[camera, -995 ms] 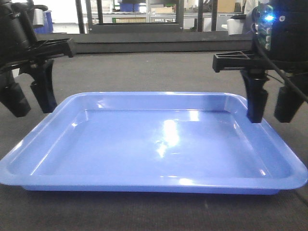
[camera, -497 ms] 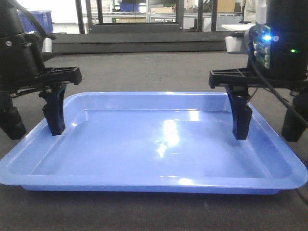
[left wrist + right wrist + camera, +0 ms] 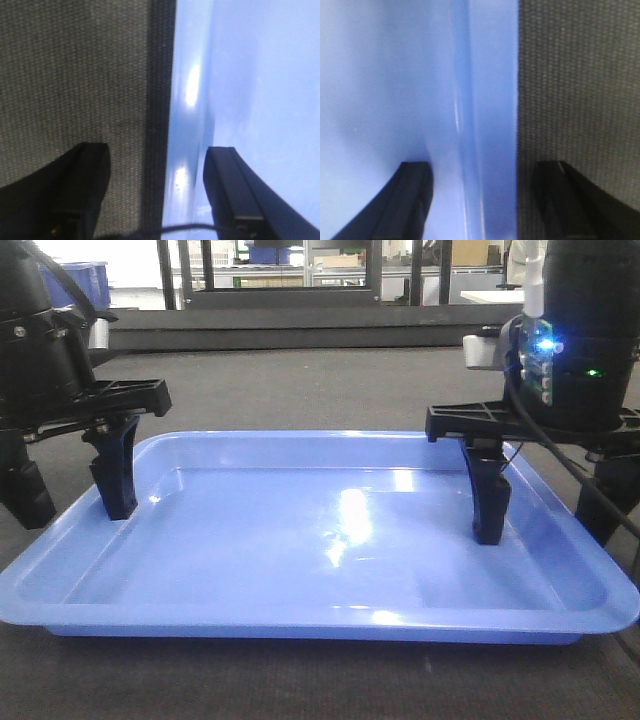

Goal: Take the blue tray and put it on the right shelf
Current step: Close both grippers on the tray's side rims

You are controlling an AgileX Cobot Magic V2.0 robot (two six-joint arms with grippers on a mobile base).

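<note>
Blue tray (image 3: 320, 540) flat on dark woven surface (image 3: 300, 390); left pincer (image 3: 72, 508), right pincer (image 3: 545, 530) both spread, straddling side rims; shelving racks (image 3: 340, 265) behind.

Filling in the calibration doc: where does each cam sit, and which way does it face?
Front-facing: low, behind the arms, looking forward across the blue tray; left gripper and right gripper show at the sides.
Left wrist: looks down along its open fingers, astride the tray's left rim.
Right wrist: looks down the same way, astride the right rim.
Shared: all three show the tray and the grey carpet.
</note>
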